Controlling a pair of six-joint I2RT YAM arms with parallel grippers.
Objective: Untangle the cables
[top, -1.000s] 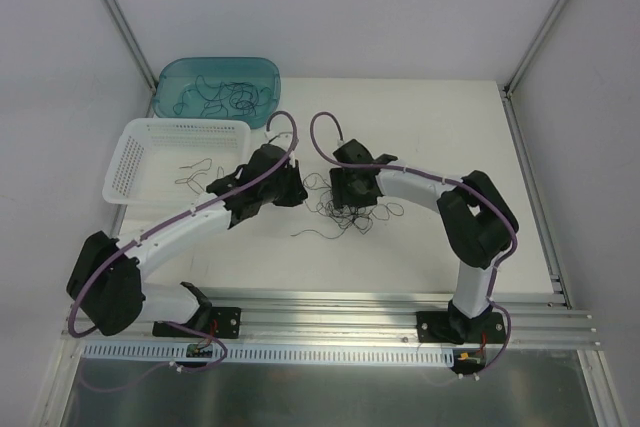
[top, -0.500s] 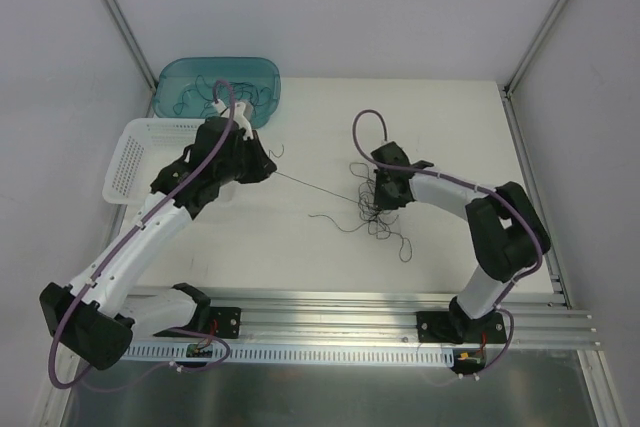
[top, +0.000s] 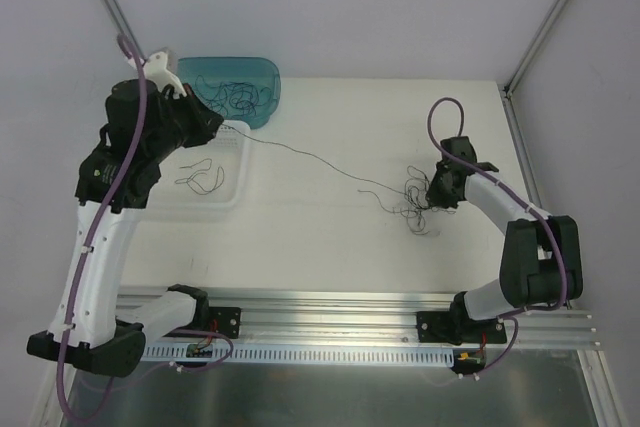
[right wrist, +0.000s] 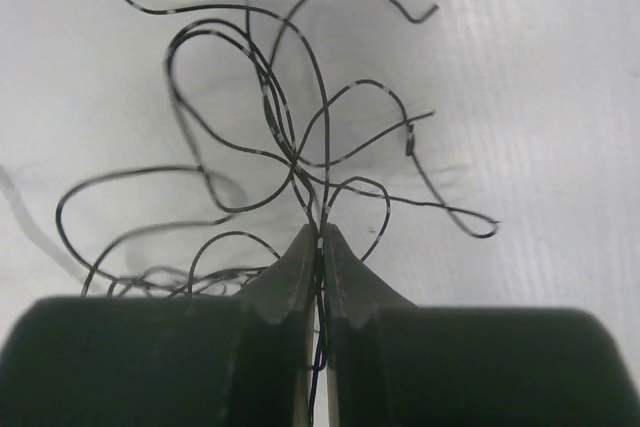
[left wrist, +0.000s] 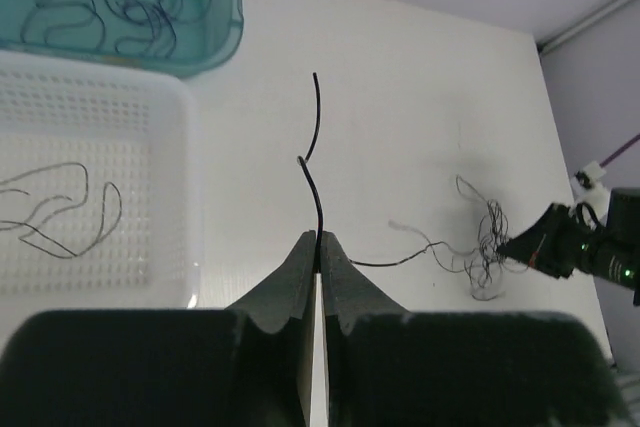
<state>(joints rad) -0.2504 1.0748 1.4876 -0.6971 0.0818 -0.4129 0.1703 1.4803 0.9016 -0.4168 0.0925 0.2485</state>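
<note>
**Item:** single strand (top: pixel 310 159), one of the cables.

**Location:** drawn out in a near-straight line from the far right corner of the white basket (top: pixel 238 152), across the table (top: pixel 330 237), to the tangle (top: pixel 415 197). The tangle lies well to the right of the basket.

**Long axis:** left to right, dipping slightly toward the table's near edge as it leaves the basket.

**Left gripper** (left wrist: pixel 318 237): above the basket's far right corner, fingers pressed together on the strand. A short free end curls beyond the tips.

**Right gripper** (right wrist: pixel 320 234): at the tangle's right side, well apart from the basket. Its fingers are pinched on a few wires at the knot's heart, and loops fan out ahead of the tips.

**Other stock:** loose wires (top: pixel 200 172) inside the basket, and more in the teal tub (top: pixel 268 75) just beyond it.

**Assessment:** the strand's far end runs into the tangle, so any pull acts along its axis. The left arm is placed to draw it basket-ward and the right arm to anchor. Whether that end is free of the knot cannot be told.
</note>
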